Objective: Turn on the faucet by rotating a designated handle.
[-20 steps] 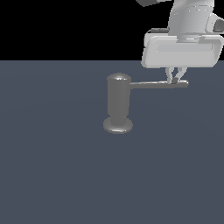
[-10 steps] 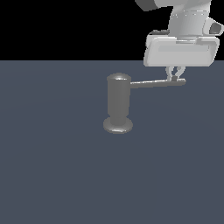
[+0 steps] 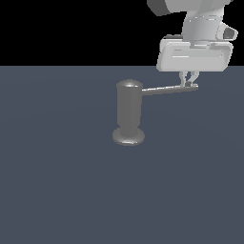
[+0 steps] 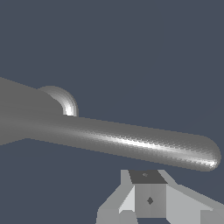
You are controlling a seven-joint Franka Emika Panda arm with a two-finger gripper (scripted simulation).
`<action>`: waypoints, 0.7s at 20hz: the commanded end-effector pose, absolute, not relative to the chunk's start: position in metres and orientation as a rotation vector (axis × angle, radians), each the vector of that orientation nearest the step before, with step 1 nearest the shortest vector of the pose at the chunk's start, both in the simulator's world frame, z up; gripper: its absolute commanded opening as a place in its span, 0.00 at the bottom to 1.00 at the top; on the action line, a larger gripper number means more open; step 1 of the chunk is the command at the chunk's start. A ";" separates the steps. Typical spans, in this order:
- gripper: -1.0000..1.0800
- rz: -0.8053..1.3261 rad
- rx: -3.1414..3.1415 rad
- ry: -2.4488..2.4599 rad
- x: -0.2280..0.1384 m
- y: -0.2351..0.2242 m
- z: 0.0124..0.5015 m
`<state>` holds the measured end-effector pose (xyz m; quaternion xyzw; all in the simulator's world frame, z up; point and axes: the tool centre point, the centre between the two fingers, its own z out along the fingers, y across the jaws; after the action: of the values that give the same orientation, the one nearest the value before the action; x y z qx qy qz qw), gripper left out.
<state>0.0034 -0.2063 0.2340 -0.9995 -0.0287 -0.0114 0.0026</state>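
Observation:
The faucet [image 3: 129, 110] is a grey upright cylinder on a flared round foot, standing mid-scene in the exterior view. Its handle [image 3: 169, 88], a thin grey rod, sticks out towards the exterior view's right. My gripper [image 3: 189, 82] hangs over the rod's tip, its fingers close together and touching the rod just behind the rounded end. The wrist view has the handle [image 4: 131, 142] crossing close in front of my gripper [image 4: 148, 194], with the faucet [image 4: 19, 116] body at one side. Nothing is between the fingers.
The faucet stands on a flat dark blue-grey floor [image 3: 57, 190]. My white hand and arm [image 3: 195, 52] loom above the handle's tip. No other objects are in view.
The hand has shifted slightly towards the exterior view's left and turned a little. The handle's tip has swung a touch with it; the faucet body has stayed put.

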 end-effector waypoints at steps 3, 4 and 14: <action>0.00 -0.001 -3.142 -0.027 0.000 -0.236 0.221; 0.00 -0.039 -3.134 -0.096 0.011 -0.208 0.235; 0.00 -0.032 -3.135 -0.082 0.041 -0.207 0.233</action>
<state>0.0306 -0.2168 0.2344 -0.9998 -0.0184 -0.0086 0.0017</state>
